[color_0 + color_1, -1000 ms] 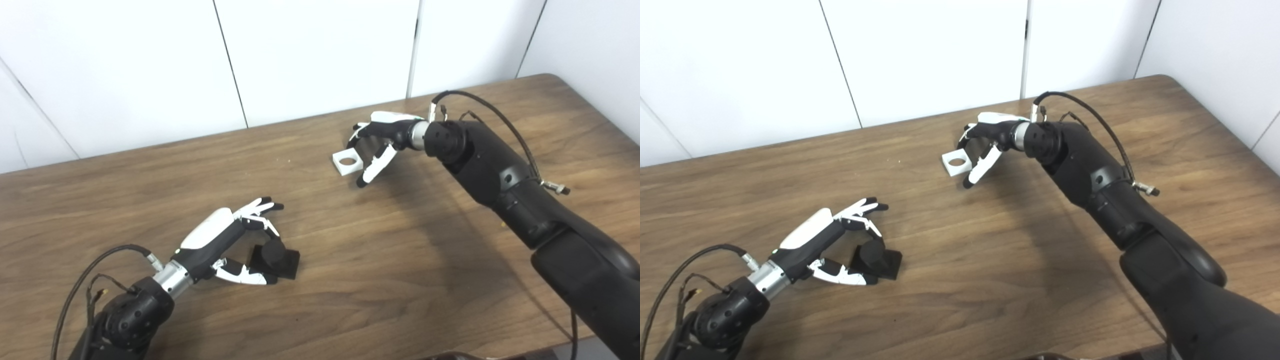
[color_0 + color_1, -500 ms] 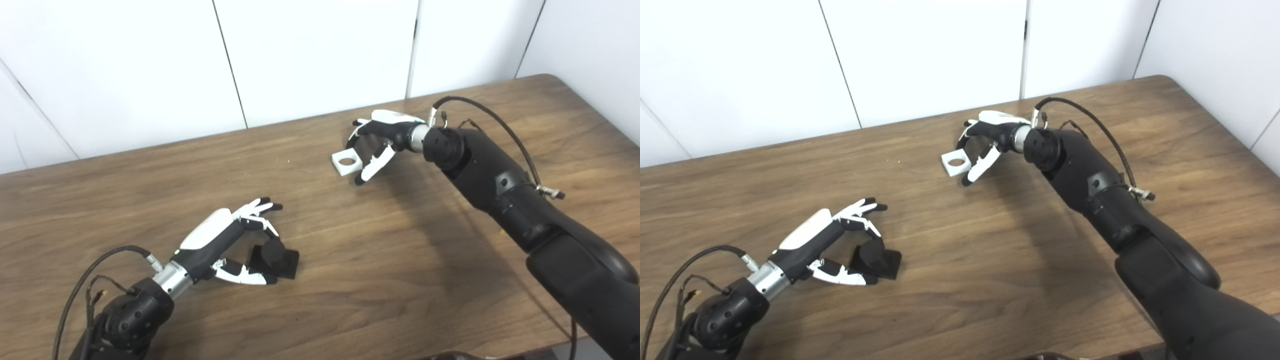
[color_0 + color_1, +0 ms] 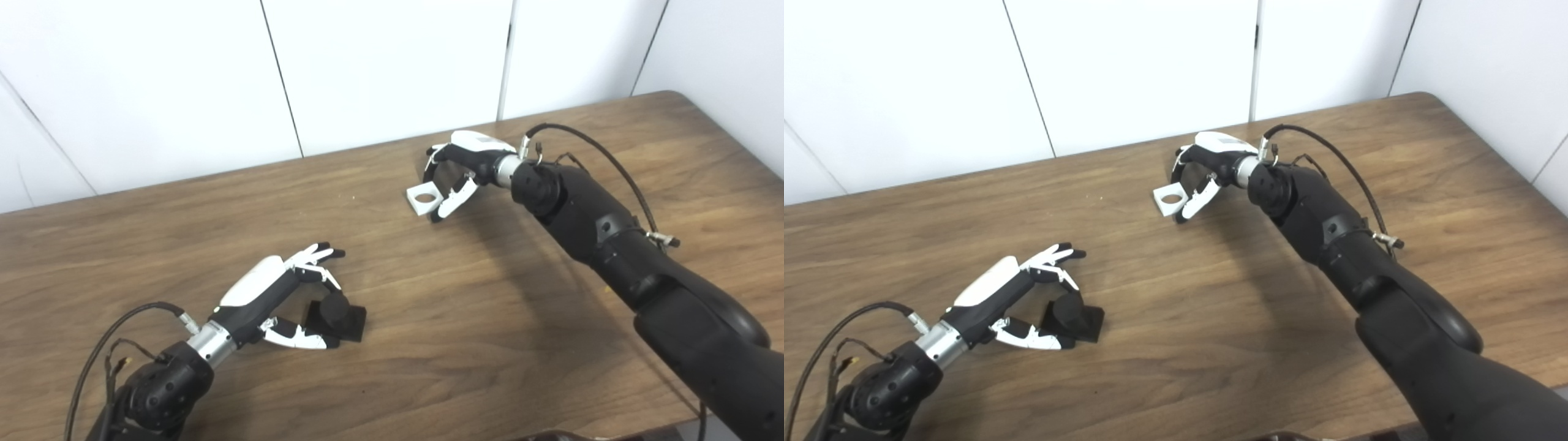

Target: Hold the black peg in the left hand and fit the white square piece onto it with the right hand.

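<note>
black peg [image 3: 335, 313] upright, white square piece [image 3: 424, 199] flat

black peg [image 3: 335, 313], white piece [image 3: 424, 199] (wood-grain table [image 3: 490, 294])

- Bright, even overhead light; white wall slightly washed out.
- Soft shadows on worktop [image 3: 429, 343] under both arms.
- Mild softness overall, no strong glare, no motion blur.

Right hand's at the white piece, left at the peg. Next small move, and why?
Probably close the right hand on the white piece: its fingers already bracket the piece, which lies flat on the table, ungripped. The left hand is open around the peg, also still on the table.
</note>
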### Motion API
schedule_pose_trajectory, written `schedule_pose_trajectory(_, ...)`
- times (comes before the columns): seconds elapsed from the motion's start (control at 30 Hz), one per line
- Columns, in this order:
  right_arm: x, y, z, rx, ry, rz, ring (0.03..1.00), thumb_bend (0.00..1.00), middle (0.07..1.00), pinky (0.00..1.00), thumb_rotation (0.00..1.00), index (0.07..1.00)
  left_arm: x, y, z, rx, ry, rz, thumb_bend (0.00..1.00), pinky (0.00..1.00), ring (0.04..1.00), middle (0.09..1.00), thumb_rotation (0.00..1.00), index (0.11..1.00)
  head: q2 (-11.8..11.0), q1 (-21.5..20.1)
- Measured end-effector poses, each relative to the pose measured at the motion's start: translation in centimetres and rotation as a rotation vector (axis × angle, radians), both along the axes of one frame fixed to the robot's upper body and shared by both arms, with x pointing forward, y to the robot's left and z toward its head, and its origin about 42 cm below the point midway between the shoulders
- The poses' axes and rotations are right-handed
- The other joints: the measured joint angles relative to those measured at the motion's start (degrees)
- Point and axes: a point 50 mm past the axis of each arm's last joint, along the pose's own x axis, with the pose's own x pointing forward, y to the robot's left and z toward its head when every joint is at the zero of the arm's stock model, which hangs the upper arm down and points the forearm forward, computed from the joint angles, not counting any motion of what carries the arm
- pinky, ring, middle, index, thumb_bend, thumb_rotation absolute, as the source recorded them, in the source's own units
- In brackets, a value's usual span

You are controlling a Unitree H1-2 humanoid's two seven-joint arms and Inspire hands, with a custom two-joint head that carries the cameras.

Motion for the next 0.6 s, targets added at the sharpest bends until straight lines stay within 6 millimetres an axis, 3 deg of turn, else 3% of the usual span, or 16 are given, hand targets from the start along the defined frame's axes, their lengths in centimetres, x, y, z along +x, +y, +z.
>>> schedule_pose_trajectory(0.07, 0.01, 0.01, -0.09, 0.003, -0.008, 0.003, 0.94, 0.55, 0.907, 0.95, 0.16, 0.521, 0.0, -0.01, 0.01, 0.0, 0.0, 0.0, 0.52, 0.99, 1.0, 0.94, 0.07, 0.492, 0.17, 0.26)
schedule_pose_trajectory(0.13, 0.0, 0.15, -0.09, 0.014, -0.028, 0.022, 0.935, 0.52, 0.9, 0.95, 0.15, 0.501, -0.01, -0.01, 0.02, 0.0, 0.001, 0.001, 0.52, 0.99, 1.0, 0.941, 0.07, 0.493, 0.18, 0.26)
schedule_pose_trajectory(0.6, -0.2, 0.66, -0.49, 0.035, -0.078, 0.032, 0.924, 0.51, 0.866, 0.96, 0.14, 0.487, -0.09, -0.03, 0.04, 0.0, 0.002, 0.004, 0.52, 0.99, 1.0, 0.941, 0.07, 0.492, 0.53, 0.62)
